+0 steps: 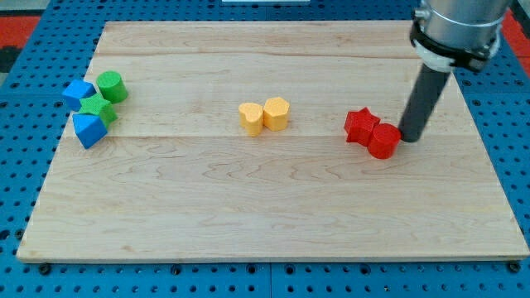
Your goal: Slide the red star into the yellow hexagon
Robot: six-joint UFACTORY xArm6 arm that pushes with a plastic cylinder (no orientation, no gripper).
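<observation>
In the single camera view, we saw the wooden tabletop (pixel 273 207) lying on a blue pegboard surface (pixel 25 165), with our arm's grey housing (pixel 457 29) entering at the upper right of the frame. No gripper was there to describe as open or closed: our arm ended in a straight dark rod (pixel 422 99), holding nothing, and my tip (pixel 410 139) rested on the tabletop in the right part of the frame. The tip stood just to the right of the red cylinder (pixel 383 141), touching it or very nearly so; we could not tell which. The red star (pixel 360 126) sat just left of that cylinder and touching it, slightly higher in the frame, so the cylinder lay between the tip and the star. The yellow hexagon (pixel 277 113) stood near the centre of the frame, well apart from the star and to its left. Pressed against the hexagon's left side was another yellow block (pixel 251 117), whose shape we could not make out with certainty. Far over at the left of the frame, a tight cluster held a green cylinder (pixel 111 86), a blue block (pixel 78 93), a green star (pixel 98 109) and a second blue block (pixel 89 129), lowest of the four.
</observation>
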